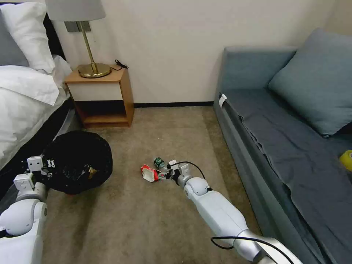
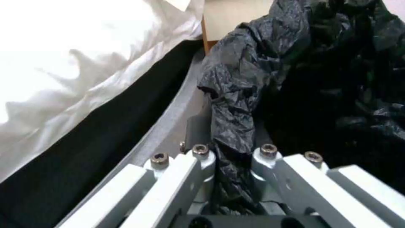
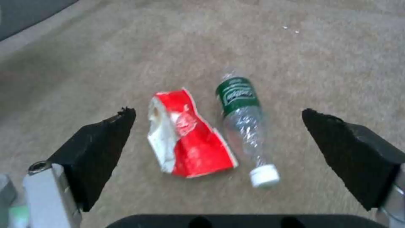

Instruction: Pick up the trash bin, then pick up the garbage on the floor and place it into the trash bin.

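Note:
The trash bin [image 1: 79, 161], covered by its crinkly black bag [image 2: 236, 104], hangs at the lower left beside the bed, and my left gripper [image 1: 47, 167] is shut on its bagged rim. Something brown and something shiny lie inside it. On the carpet in the middle lie two pieces of garbage: a crushed red-and-white pack [image 1: 149, 173] [image 3: 185, 139] and a small clear bottle with a green label [image 1: 160, 162] [image 3: 245, 120], side by side. My right gripper [image 1: 165, 173] [image 3: 219, 122] hovers open just above them, its black fingers [image 3: 101, 148] spread to either side of both pieces.
A bed [image 1: 25, 106] with white sheets borders the left side, and a wooden nightstand [image 1: 102, 97] with a brass lamp stands against the back wall. A blue-grey sofa [image 1: 278, 139] runs along the right, with a yellow-green roll [image 1: 346, 159] on it. Open carpet lies between.

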You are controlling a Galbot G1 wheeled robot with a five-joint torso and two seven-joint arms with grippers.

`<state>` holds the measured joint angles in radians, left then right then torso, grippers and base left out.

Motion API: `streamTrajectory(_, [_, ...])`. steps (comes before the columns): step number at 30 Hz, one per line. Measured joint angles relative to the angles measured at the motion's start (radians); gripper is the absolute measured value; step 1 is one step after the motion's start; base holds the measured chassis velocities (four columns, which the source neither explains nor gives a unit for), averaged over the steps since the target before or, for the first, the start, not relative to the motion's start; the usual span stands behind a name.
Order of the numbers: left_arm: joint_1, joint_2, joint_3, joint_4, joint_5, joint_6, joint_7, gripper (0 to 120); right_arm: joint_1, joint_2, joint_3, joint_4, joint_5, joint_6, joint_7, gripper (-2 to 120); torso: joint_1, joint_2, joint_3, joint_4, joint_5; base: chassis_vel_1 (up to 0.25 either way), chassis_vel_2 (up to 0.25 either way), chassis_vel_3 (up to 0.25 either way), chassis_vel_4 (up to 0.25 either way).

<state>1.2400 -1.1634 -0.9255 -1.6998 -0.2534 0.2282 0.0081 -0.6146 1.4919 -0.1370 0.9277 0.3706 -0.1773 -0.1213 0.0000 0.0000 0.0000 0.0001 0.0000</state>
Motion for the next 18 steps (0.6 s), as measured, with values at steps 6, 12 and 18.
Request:
streamTrajectory(6, [0.006, 0.001, -0.003, 0.0, 0.008, 0.0, 0.0, 4, 0.004, -0.011, -0.007, 0.009, 0.0, -0.001, -0.001, 100, 0.0, 0.0, 0.0, -0.0002, 0.0, -0.115, 0.101, 0.104, -0.102])
streamTrajectory(12, [0.024, 0.002, -0.005, 0.001, 0.02, 0.002, 0.0, 4, 0.006, -0.051, -0.053, 0.049, 0.009, -0.014, -0.001, 100, 0.0, 0.0, 0.0, -0.0001, 0.0, -0.111, 0.112, 0.118, -0.111])
streamTrajectory(18, [0.043, -0.008, -0.005, 0.0, 0.031, 0.002, 0.0, 4, 0.002, -0.082, -0.09, 0.102, 0.01, -0.023, -0.001, 100, 0.0, 0.0, 0.0, -0.0001, -0.0001, -0.106, 0.117, 0.112, -0.124])
